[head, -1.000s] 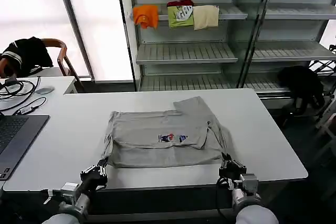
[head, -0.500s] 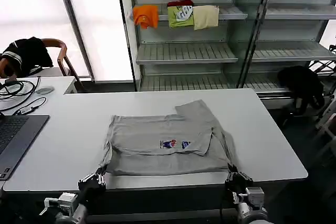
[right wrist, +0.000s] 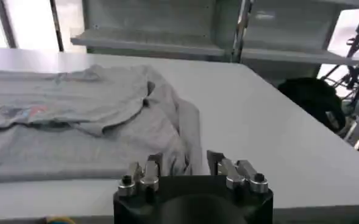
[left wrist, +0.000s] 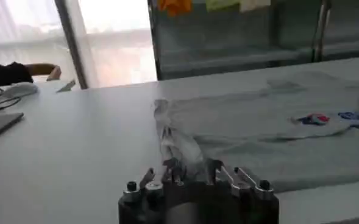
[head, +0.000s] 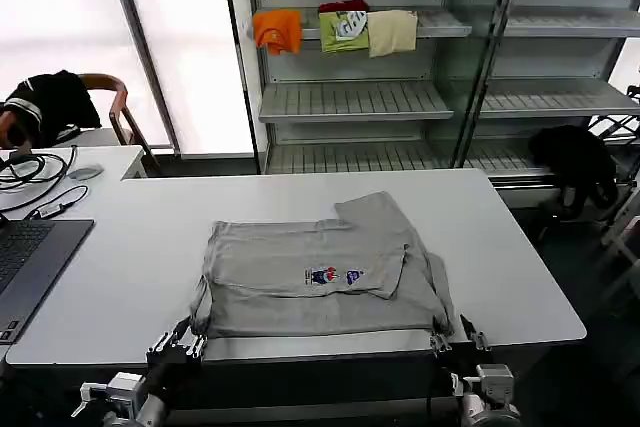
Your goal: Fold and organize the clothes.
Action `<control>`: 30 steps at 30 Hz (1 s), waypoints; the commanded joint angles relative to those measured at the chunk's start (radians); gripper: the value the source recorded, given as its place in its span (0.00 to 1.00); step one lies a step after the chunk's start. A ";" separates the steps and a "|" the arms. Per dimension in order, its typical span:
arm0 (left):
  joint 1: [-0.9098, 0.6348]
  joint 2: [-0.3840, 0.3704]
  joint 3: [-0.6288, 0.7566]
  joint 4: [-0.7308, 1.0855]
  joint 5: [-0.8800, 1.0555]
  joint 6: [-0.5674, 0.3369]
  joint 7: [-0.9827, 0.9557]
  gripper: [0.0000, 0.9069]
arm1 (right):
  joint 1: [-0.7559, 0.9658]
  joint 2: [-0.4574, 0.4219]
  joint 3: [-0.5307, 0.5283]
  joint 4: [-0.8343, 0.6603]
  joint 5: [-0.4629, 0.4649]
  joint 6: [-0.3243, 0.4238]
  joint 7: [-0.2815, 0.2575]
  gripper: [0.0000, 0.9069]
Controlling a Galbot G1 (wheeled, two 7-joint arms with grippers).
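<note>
The light grey T-shirt (head: 318, 272) lies in the lower centre of the head view, on the white surface (head: 520, 267), near its front edge. It is partly folded: the small coloured print (head: 333, 275) faces up, and one sleeve part is turned over toward the upper right of the cloth. The front hem is just at the surface edge.

The left gripper (head: 174, 348) is in the lower left of the head view, at the front left corner of the T-shirt. In the left wrist view a bunched piece of the grey cloth stands up between its jaws (left wrist: 185, 173), so the jaws are clamped on the T-shirt corner.

The right gripper (head: 453, 338) is in the lower right of the head view, at the front right corner of the T-shirt. In the right wrist view its jaws are apart, with the cloth edge (right wrist: 185, 149) lying just before the gap; I cannot tell if the cloth touches them.

In the upper centre of the head view, a metal shelf rack (head: 350, 102) stands behind the surface. On its top shelf lie an orange garment (head: 277, 30), a green one (head: 344, 31) and a cream one (head: 392, 32), side by side. The lower shelves hold nothing. A laptop (head: 30, 262) is at the left edge.
</note>
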 commanded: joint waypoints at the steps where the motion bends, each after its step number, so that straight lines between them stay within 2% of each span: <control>1: -0.058 0.009 -0.002 -0.078 -0.022 0.033 0.000 1.00 | 0.091 0.018 0.063 0.024 0.083 -0.004 0.000 1.00; 3: -0.092 0.022 -0.011 -0.080 -0.040 0.052 -0.004 1.00 | 0.142 0.024 0.079 0.018 0.121 0.013 -0.014 1.00; 6: -0.143 0.047 -0.033 -0.076 -0.075 0.070 -0.007 1.00 | 0.196 0.020 0.081 0.003 0.126 0.007 -0.026 1.00; 10: -0.251 0.123 -0.035 -0.036 -0.119 0.076 -0.001 1.00 | 0.321 0.005 0.056 -0.057 0.146 -0.016 -0.030 1.00; 14: -0.377 0.195 -0.010 0.049 -0.158 0.076 0.020 1.00 | 0.486 -0.014 0.017 -0.165 0.198 -0.029 -0.028 1.00; 20: -0.551 0.276 0.049 0.200 -0.243 0.076 0.053 1.00 | 0.759 -0.037 -0.092 -0.377 0.194 -0.030 -0.047 1.00; 25: -0.681 0.303 0.113 0.316 -0.275 0.076 0.068 1.00 | 0.910 -0.027 -0.162 -0.533 0.193 -0.031 -0.056 1.00; 30: -0.801 0.287 0.175 0.428 -0.284 0.077 0.094 1.00 | 1.107 -0.010 -0.269 -0.730 0.191 -0.030 -0.088 1.00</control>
